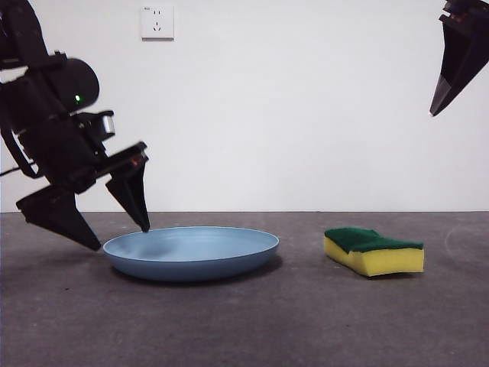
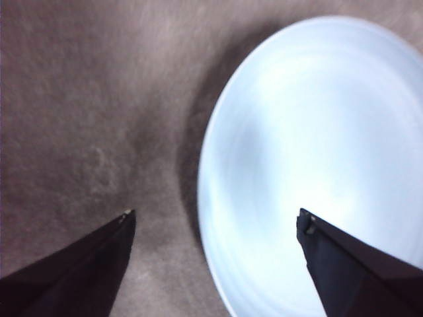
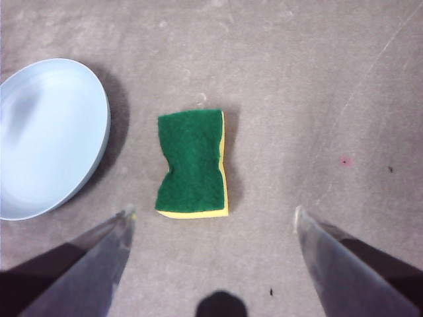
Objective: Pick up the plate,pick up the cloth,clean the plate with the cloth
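Right now the left hand [image 1: 122,237] is down low at the plate [image 1: 191,252], jaws spread wide and gripping nothing. In front view one jaw tip sits over the plate's far-left rim, the other outside it, close to the counter [image 1: 244,321]; can't tell if either tip touches. Left wrist view agrees: left hand [image 2: 215,221] straddles the rim, one jaw over the pale blue plate [image 2: 310,152] interior, the other over bare grey counter [image 2: 86,119]. That view is blurred, so rim detail is soft.

Plate lies flat on the counter, light blue, shallow, nothing in it.

Cloth [image 1: 373,250], really a sponge w/ yellow foam body and dark green top, rests flat on the counter, green side up, well apart from the plate and to its right in front view. Nothing touches it.

Right hand [image 1: 458,65] hangs high at the top right corner of front view, far above the things. Right wrist view: right hand [image 3: 211,211] wide open, holding nothing, looking down on the cloth [image 3: 192,164] w/ wavy sides, roughly between the jaws; plate [image 3: 49,139] off to one side, partly cut by the frame edge. Counter [image 3: 317,86] shows a few small specks and faint scratches.

White wall socket [image 1: 157,22] on the back wall.
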`<state>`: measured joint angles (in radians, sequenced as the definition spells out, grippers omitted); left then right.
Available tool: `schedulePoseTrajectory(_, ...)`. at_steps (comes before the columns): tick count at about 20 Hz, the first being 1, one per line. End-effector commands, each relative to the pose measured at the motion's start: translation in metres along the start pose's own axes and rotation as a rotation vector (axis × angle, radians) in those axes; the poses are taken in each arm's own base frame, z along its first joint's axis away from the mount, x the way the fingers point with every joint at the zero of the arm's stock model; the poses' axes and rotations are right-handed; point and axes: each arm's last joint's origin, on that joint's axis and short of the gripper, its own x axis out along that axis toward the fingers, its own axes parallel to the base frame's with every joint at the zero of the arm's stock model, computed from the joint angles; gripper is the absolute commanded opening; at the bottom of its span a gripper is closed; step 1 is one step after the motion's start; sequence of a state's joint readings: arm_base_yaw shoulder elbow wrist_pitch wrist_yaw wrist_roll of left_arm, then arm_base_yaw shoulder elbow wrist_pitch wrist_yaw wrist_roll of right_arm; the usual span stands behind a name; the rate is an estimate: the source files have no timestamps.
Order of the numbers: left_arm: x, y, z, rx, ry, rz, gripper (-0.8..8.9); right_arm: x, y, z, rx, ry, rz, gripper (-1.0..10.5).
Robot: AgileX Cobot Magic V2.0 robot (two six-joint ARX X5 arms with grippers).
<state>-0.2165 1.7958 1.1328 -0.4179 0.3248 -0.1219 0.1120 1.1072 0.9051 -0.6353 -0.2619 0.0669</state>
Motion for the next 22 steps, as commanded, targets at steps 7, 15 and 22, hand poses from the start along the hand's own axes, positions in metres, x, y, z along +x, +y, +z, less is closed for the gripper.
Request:
schedulePoseTrajectory(7,0.017,-0.003,-0.005,0.091,0.042,0.005,-0.03,0.000,0.000,0.001,0.014,-0.003,0.002,4.1)
schedulePoseTrajectory(15,0.029,-0.001,-0.008,0.089,0.071,0.006,-0.08,0.000,0.002,0.000,0.015,0.002,0.008,4.1)
schedulePoseTrajectory(22,-0.069,-0.033,0.010,0.173,-0.223,0.036,-0.08,0.019,0.033,0.027,-0.117,0.041,0.086,4.0)
